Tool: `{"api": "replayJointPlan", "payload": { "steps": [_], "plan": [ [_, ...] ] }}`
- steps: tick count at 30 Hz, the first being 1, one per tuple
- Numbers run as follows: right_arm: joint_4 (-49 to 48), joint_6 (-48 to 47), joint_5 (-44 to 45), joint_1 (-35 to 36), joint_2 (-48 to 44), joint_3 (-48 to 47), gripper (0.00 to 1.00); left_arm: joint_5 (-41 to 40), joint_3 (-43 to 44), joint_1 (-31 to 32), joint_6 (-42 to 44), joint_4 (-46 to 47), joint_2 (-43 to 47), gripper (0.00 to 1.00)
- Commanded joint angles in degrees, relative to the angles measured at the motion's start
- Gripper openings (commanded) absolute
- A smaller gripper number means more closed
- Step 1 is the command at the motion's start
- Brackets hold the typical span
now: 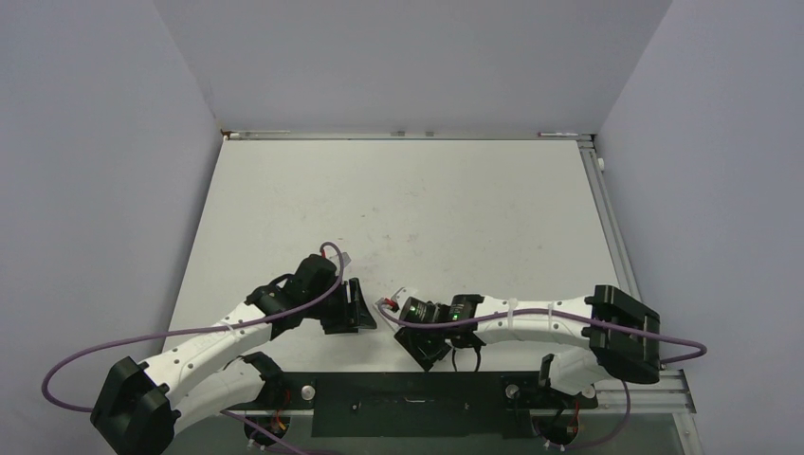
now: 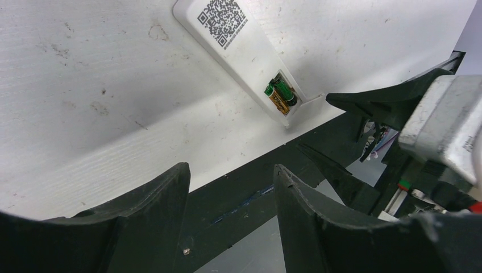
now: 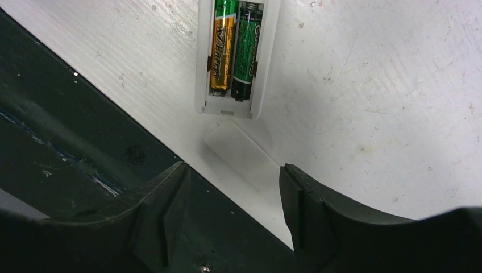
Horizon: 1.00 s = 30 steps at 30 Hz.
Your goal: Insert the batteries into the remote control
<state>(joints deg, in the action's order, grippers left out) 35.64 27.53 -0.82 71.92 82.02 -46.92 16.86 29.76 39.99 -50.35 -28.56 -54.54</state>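
Scuffed white table (image 3: 369, 114): batteries (image 3: 233, 51) are seated in the remote control (image 3: 268, 68) before the right gripper (image 3: 233, 168), spread empty; left gripper (image 2: 231, 168) likewise.

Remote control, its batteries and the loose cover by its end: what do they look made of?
Remote control: matte white plastic, judging by its even, dull moulded shell. Batteries: probably metal cells in glossy printed wrap, one gold, one green. Cover: thin white plastic, likely matching.
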Motion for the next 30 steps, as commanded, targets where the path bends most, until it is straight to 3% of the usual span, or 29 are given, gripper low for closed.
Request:
{"api": "replayJointPlan", "payload": {
  "steps": [1,13,30],
  "plan": [
    [-2.0,-1.6,0.6,-0.5,2.1,-0.7,0.58,-0.5,0.5,0.1,0.5,0.0,0.3,0.53],
    [-1.7,-0.5,3.8,-0.7,5.8,-0.6,0.51,-0.4,0.5,0.1,0.6,0.2,-0.1,0.53],
    [5.9,12.4,11.5,0.6,0.8,2.7,0.13,0.2,1.0,0.1,0.5,2.2,-2.4,0.53]
  ]
}}
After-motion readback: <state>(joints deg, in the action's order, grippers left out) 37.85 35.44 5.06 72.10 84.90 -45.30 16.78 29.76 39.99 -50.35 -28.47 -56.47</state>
